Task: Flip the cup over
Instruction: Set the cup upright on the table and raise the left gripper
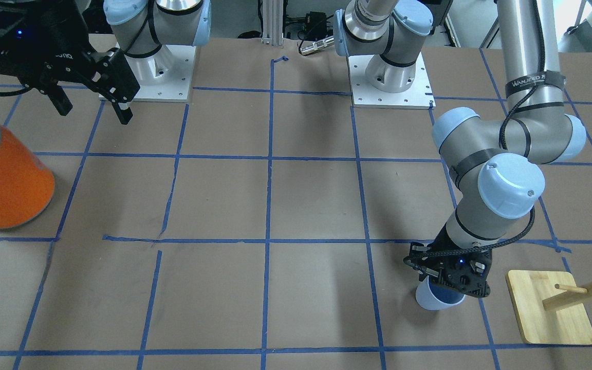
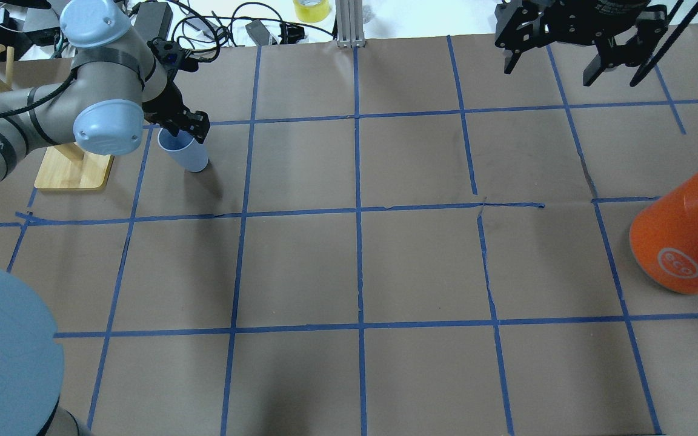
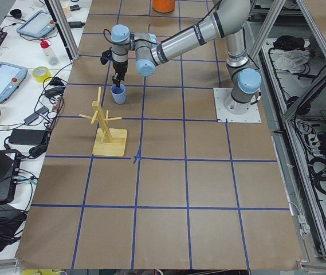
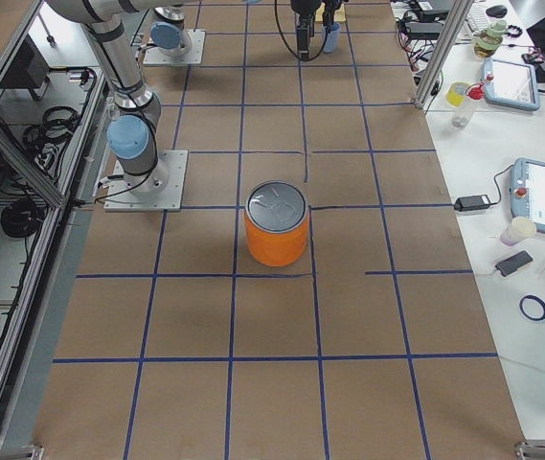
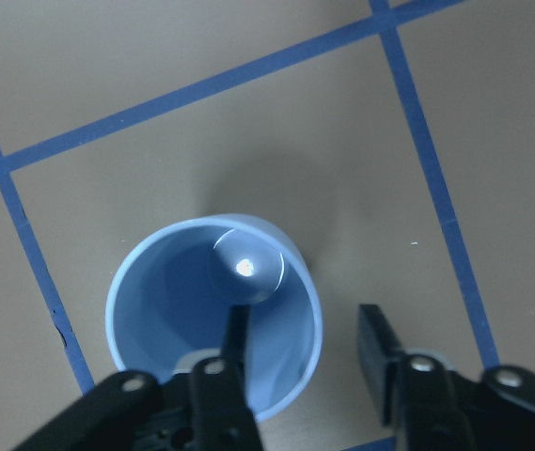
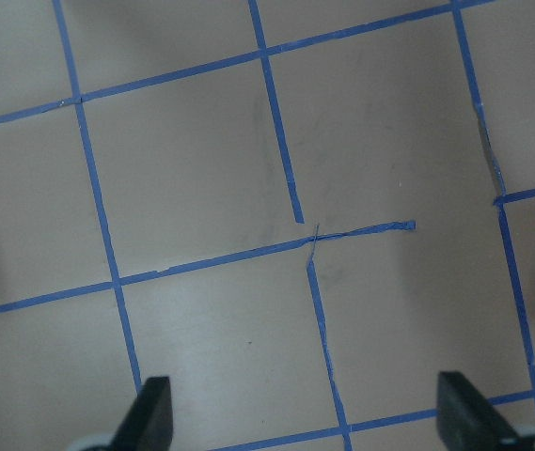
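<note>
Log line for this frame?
cup upright, mouth up | left gripper open, straddling rim | right gripper open, far from cup

overhead, front: opposed, steep | sides: lengthwise | wrists: close, downward; left over cup

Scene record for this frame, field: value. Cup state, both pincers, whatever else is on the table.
cup: upright, mouth up, standing on the table
left pincer: open, one finger inside the cup, the other outside, cup wall between them
right pincer: open, raised above the table, holding nothing
orange can: upright, on the robot's right side, far from the cup
wooden rack: standing beside the cup
</note>
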Motion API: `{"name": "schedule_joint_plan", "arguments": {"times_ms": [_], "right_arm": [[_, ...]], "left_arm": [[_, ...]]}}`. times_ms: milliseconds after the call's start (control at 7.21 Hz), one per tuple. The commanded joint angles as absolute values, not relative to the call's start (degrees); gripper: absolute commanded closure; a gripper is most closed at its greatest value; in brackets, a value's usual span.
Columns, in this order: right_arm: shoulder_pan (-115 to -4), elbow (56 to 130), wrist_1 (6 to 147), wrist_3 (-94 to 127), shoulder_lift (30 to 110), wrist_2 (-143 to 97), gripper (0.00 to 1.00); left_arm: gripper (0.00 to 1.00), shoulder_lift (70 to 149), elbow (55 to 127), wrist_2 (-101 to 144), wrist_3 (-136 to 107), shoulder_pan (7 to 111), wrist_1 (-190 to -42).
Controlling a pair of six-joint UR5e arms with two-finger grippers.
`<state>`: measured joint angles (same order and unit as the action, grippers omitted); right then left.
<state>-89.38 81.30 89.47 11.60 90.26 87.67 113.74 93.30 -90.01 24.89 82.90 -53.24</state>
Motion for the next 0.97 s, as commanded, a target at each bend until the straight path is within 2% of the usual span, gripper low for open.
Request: {"name": "schedule_joint_plan", "arguments": {"times_ms": [0,277,555,832], "right_arm": [[-89.4,81.3,89.5,11.6,90.3,87.6,0.00],[-89.4,81.3,89.5,11.6,90.3,87.6,0.00],[-89.4,81.3,89.5,11.6,90.3,87.6,0.00],[-89.4,81.3,89.6,11.6,90.3,87.6,0.00]], "left_arm": [[0.00,109.6,93.3,-90.7,23.2,84.5,-54.6],[0.00,101.9,92.3,-91.7,16.5,88.5,-63.9],[0.00,90.6,90.7,-92.8,15.8,88.6,-77.8],[0.00,86.8,89.6,-93.1,12.8,88.5,-84.5]]}}
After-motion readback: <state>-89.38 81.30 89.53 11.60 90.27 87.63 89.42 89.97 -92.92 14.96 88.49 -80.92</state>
